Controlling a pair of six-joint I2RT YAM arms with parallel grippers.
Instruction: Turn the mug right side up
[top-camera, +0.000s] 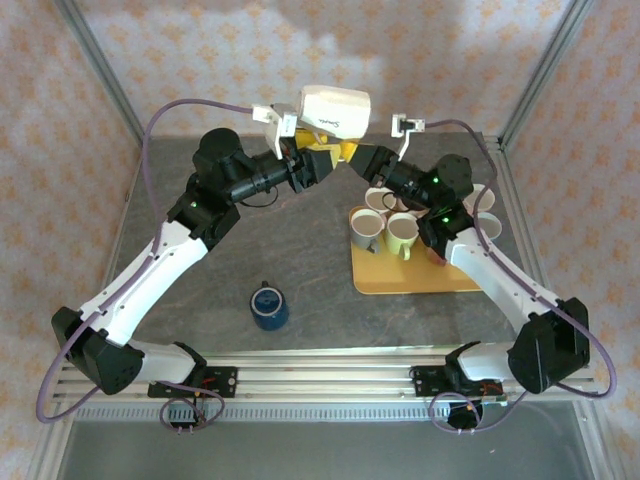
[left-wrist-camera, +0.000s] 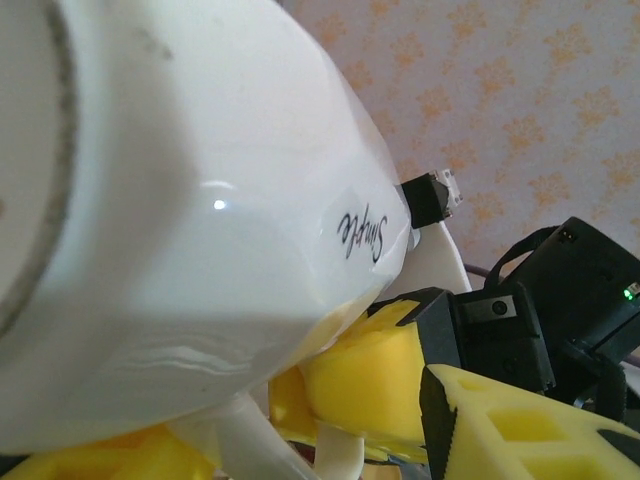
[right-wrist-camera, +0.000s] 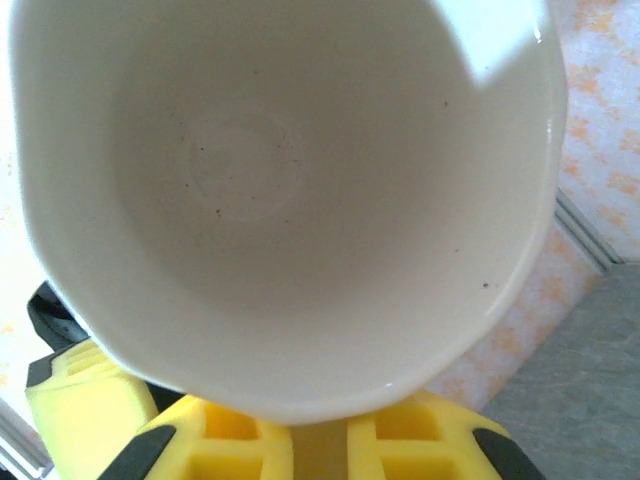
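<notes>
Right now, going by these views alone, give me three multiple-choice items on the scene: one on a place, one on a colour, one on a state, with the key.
1. Where is the blue mug?
A. On the bare table, left of the tray
B. Among the mugs on the tray
C. In a hand

2. What colour is the tray?
A. Red
B. Yellow
C. Grey

3. What is the white mug's state?
A. Standing on the table
B. Upside down on the tray
C. Held in the air, on its side

Key: 1 A, it sits on the dark tabletop apart from the tray; 2 B, its bare near part is yellow; 3 C, the right hand grips it above the table.
</notes>
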